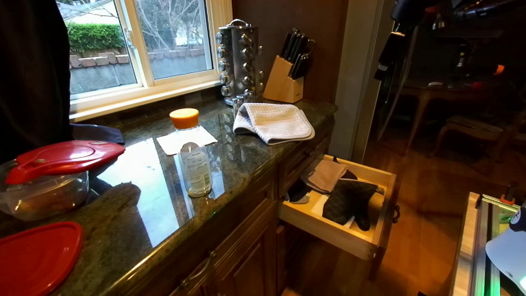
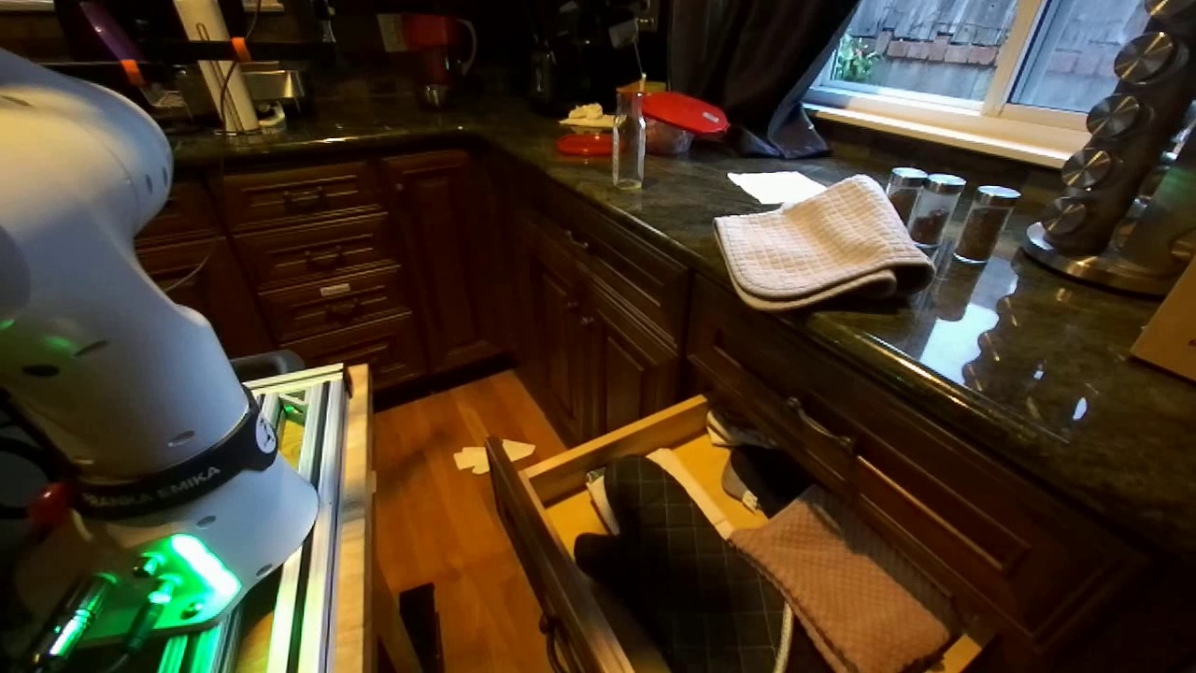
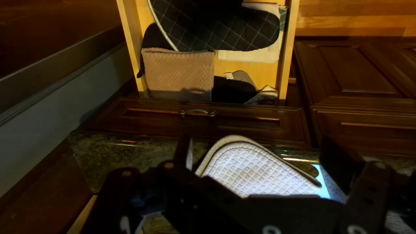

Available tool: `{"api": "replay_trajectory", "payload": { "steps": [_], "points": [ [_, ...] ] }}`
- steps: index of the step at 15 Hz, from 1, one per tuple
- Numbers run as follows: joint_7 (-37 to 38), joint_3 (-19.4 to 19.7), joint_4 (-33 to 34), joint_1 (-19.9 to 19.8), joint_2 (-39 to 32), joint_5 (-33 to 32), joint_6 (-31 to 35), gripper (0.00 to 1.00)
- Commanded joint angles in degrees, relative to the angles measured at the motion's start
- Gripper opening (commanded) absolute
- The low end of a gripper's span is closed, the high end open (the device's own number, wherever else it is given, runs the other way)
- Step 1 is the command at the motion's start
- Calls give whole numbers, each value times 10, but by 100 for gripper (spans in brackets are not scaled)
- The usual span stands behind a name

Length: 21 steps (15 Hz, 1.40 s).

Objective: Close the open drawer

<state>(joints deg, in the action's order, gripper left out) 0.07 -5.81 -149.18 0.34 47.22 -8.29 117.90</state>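
Observation:
The drawer (image 1: 328,231) stands pulled out from the cabinet under the counter, with pale wood sides and a dark brown front carrying a handle (image 1: 396,213). It also shows in an exterior view (image 2: 617,449) and at the top of the wrist view (image 3: 288,48), where its front is out of frame. Inside lie a black quilted mitt (image 1: 349,201), a folded tan cloth (image 1: 324,176) and other dark items. My gripper (image 3: 261,157) is open with nothing between its fingers. It is above the counter side of the drawer, apart from it.
A pale folded towel (image 1: 273,121) lies on the dark stone counter (image 1: 242,164) above the drawer. A knife block (image 1: 283,80), spice rack (image 1: 240,61) and glass bottle (image 1: 195,170) stand there. The robot base (image 2: 215,449) sits on a wood-edged stand opposite the drawer.

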Motion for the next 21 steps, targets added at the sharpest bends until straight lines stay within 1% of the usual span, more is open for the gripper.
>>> {"api": "replay_trajectory", "payload": {
  "steps": [1, 2, 5, 10, 12, 13, 14, 17, 21],
  "points": [
    [-5, 8, -11, 5, 7, -10, -12, 100],
    [-7, 8, -17, 2, 12, -16, -20, 100],
    [-29, 28, -49, 4, 32, -17, -58, 100],
    [-104, 75, -94, 12, 59, -14, -130, 100],
    [-141, 92, -122, 7, 72, -33, -137, 100],
    [-166, 104, -86, 4, 37, -45, -137, 100],
    [-178, 113, -93, 0, 31, -59, -119, 100],
    [-214, 157, -90, -15, -5, -84, -73, 100],
    [-235, 208, -90, -50, -76, -115, -8, 100]
  ]
}}
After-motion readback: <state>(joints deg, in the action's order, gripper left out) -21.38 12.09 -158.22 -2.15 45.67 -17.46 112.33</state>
